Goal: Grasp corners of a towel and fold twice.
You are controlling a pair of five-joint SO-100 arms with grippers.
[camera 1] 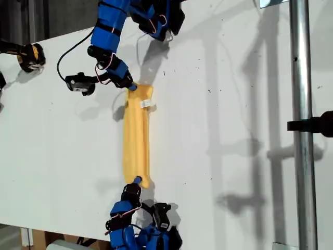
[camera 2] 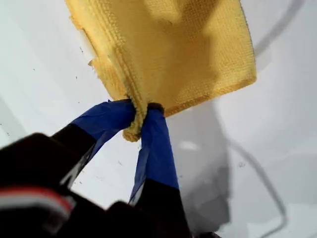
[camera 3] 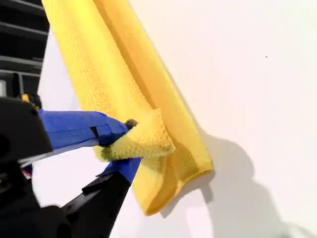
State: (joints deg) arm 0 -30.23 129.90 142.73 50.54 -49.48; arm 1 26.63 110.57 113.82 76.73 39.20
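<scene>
My second claw (camera 1: 137,180), by the counter (camera 1: 234,130) edge at the bottom of the exterior view, is pinching one end of the towel (camera 1: 136,135), its blue-taped jaws closed on a bunched corner (camera 3: 141,141). The towel is stretching away from that edge as a narrow folded strip, towards the counter's far edge. A small white tag (camera 1: 147,105) is showing near the far, wider end. There my first claw (camera 1: 132,87) is gripping the other end, jaws narrowed onto the layered corner (camera 2: 132,130). Whether the strip is resting on the counter, I cannot tell.
</scene>
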